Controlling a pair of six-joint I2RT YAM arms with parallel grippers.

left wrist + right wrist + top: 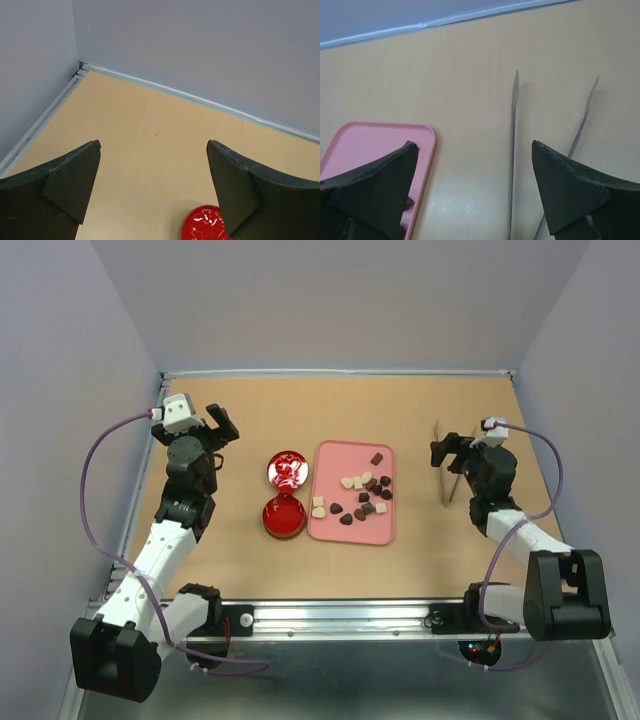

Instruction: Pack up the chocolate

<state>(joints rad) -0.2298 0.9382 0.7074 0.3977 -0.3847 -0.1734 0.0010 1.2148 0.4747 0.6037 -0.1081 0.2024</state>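
Tan table [250, 570]: chocolates [364, 495] scattered on pink tray [340, 455], tray long axis near-far; left gripper [154, 150], right gripper [473, 147] both spread wide, empty.

The tabletop [250, 410] looked like pale wood laminate, smooth with a faint sheen. The pink tray [388, 528] read as smooth moulded plastic, satin rather than shiny. Both halves of the round red tin [284, 518] were glossy, the farther one throwing white highlights. The chocolate [366, 496] pieces, dark brown and cream, appeared matt. The tongs [512, 150] were thin bare metal with a dull shine. The fingers [65, 190] of the left gripper [154, 144] and of the right gripper [472, 145] were matt black, slightly rough at the edges. The rail [340, 616] along the near edge was brushed metal, and the walls [330, 300] were flat matt
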